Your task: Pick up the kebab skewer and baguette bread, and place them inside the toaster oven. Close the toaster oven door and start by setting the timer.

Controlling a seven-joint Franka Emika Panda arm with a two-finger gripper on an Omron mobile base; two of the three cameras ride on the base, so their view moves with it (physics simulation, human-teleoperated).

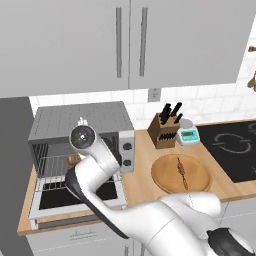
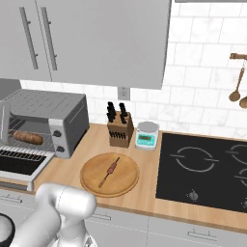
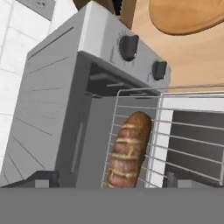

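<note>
**Baguette on the oven rack, skewer on the board, hand released**

Item: baguette bread (image 3: 129, 151). Golden-brown loaf with pale slashes, lying lengthwise on the wire rack (image 3: 144, 98) of the toaster oven (image 1: 80, 122). It sits directly ahead of the hand, just beyond the fingertips, nothing gripping it. From the right base view it shows (image 2: 27, 137) inside the oven's open mouth.

Item: gripper (image 3: 105, 181). Two dark finger tips spread wide apart, one on each side of the near end of the loaf, holding nothing. Whether either tip touches the rack cannot be told.

Item: toaster oven door (image 1: 75, 196). Dropped down flat towards the counter edge, dark glass facing up, lying below the hand and the white arm.

Item: control panel, two dark knobs (image 3: 128, 47), on the oven's face to the far side of the loaf from the hand.

Item: kebab skewer (image 1: 182, 171). Thin stick with reddish-brown chunks, resting on a round wooden board (image 1: 165, 180), well apart from the hand, beyond the knob side of the oven.

Item: knife block (image 1: 164, 130), behind the board against the tiled wall, with a small kitchen scale (image 1: 188, 134) just beside it.

Item: black cooktop (image 2: 207, 169), farthest from the hand, past the board.
</note>
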